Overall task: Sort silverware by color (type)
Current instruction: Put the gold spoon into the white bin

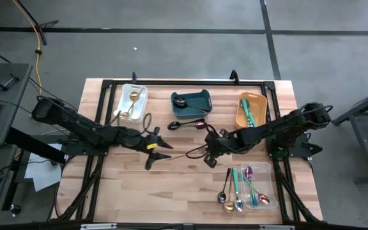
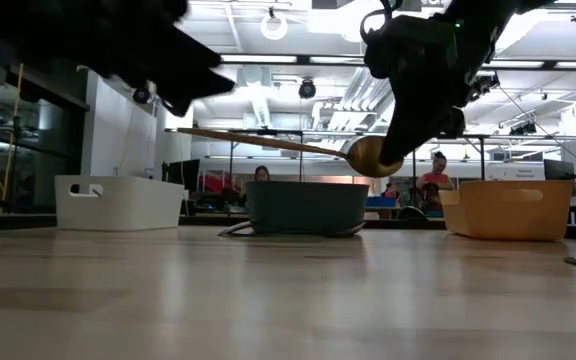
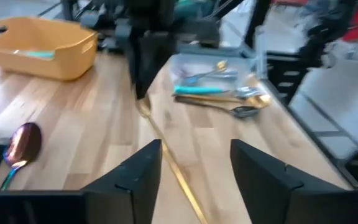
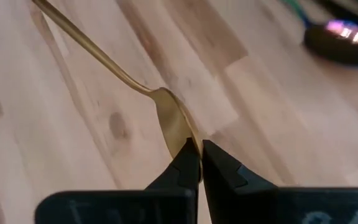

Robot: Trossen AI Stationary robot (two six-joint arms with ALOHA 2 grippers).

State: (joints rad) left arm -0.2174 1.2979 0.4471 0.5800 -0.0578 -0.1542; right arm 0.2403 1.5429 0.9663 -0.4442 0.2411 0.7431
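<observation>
High view: four bins (image 1: pixel 131 99), one gold spoon (image 1: pixel 195 152) in pinched right gripper (image 1: pixel 211 154), left gripper (image 1: pixel 160 152) wide.

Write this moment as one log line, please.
left pincer: open, by the handle | right pincer: shut on gold spoon bowl | spoon: above table

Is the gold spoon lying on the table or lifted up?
Lifted. In the low view the gold spoon hangs above the table, its bowl pinched by the right gripper, fingers shut.

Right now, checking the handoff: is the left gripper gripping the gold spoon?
No. The left gripper is open, the gold spoon's handle between its fingers; the right gripper pinches the bowl.
</observation>
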